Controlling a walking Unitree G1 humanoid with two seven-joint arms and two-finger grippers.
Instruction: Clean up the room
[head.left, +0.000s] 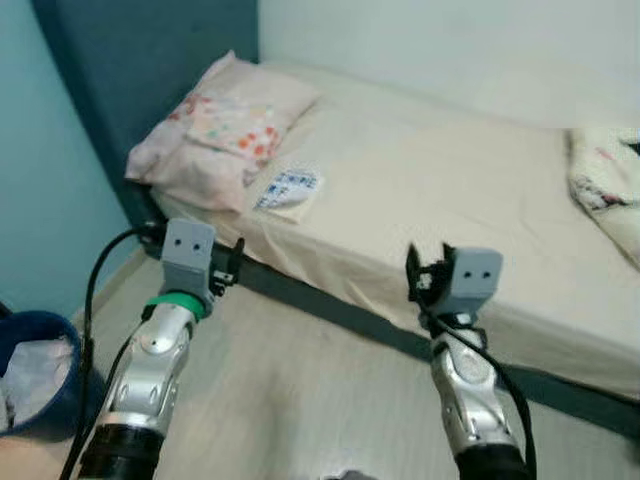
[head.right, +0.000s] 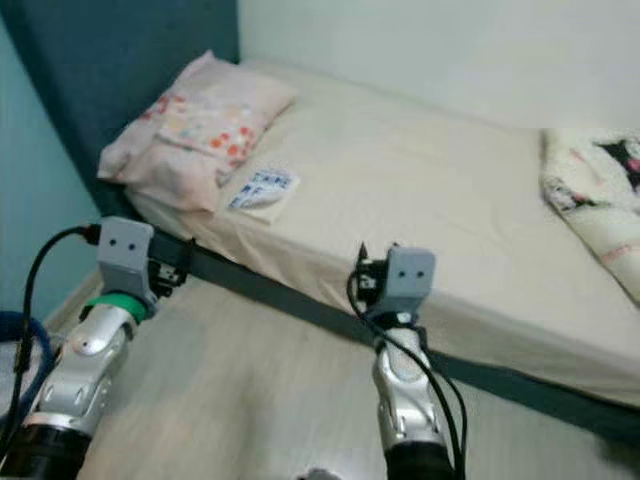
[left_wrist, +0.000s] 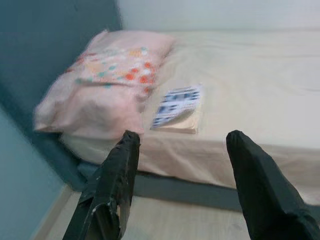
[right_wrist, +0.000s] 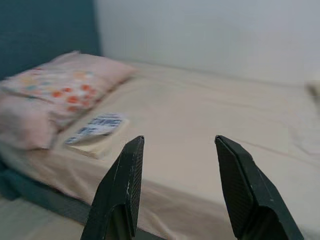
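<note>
Bed (head.left: 430, 190) mostly bare; booklet (head.left: 288, 190) beside pillow (head.left: 215, 130) not yet picked. I see left end effector (left_wrist: 182, 142) and right end effector (right_wrist: 175, 145) both spread, empty.

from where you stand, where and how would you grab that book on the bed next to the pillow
Probably the book by its short edge facing the bedside, coming in low from the floor side with the open left gripper, which is nearer. It lies flat on the sheet with its other side close against the pillow, so that free edge looks easiest to slide a finger under.
</note>
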